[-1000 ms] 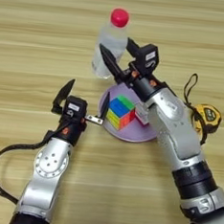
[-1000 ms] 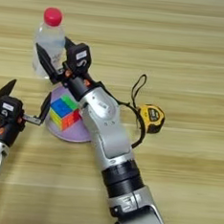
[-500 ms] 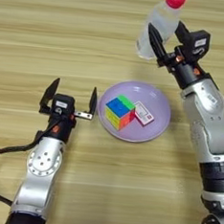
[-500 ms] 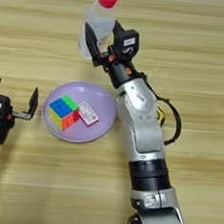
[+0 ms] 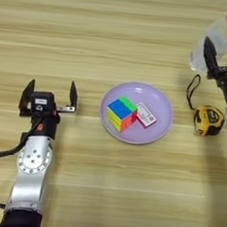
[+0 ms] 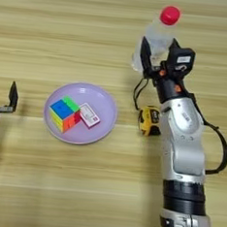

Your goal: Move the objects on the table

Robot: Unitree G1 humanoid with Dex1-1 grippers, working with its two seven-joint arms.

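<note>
Nearest the robot, the left gripper (image 5: 49, 93) stands idle over bare table (image 5: 103, 192) well left of the plate (image 5: 160, 127), its two black fingers spread wide with nothing between them. On the plate sit the cube (image 5: 121, 113) and, touching its right side, a small red-and-white box (image 5: 146, 115); both lie well inside the rim. Just right of the plate, apart from it, the tape measure (image 6: 149, 121) rests on the wood with its strap (image 6: 137, 91) looping away toward the far side. Farther off, the right gripper (image 6: 158, 57) holds the bottle (image 6: 154, 38) by its lower body, jaws closed around the clear plastic, the red cap (image 6: 169, 15) tipped up and to the right so the bottle leans rather than stands straight. Its base is clear of the table. The chief risk lies here: if released at that lean, the bottle would likely topple and roll, perhaps onto the strap or the tape measure just beneath the wrist. The smooth, light plastic could also slide in the fingers if the grip eases early. A descent toward the near side might catch the strap loop and drag the tape measure toward the plate
</note>
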